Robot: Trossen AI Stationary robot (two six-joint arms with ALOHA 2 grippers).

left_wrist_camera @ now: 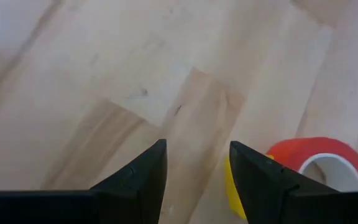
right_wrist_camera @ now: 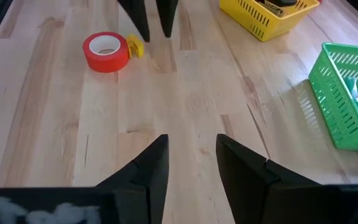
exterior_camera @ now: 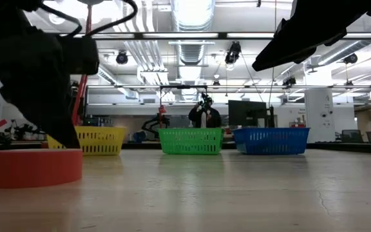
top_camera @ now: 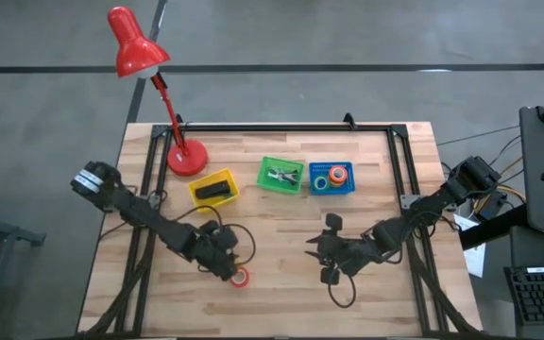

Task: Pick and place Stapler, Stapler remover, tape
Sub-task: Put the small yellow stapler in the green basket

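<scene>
Red tape roll (top_camera: 241, 277) lies flat on the wooden table (top_camera: 281, 312), near the front edge, and the left gripper (top_camera: 227, 265) is right beside it, fingers parted, nothing between them. A small yellow piece (right_wrist_camera: 135, 47) touches the roll; hard to say what it is. Over to the yellow basket (top_camera: 196, 188): the black stapler (top_camera: 213, 193) sits inside. More tape rolls (top_camera: 332, 177) lie in the blue basket (top_camera: 347, 188). Right gripper (top_camera: 326, 257) hovers mid-table, open and empty, well apart from the roll.
</scene>
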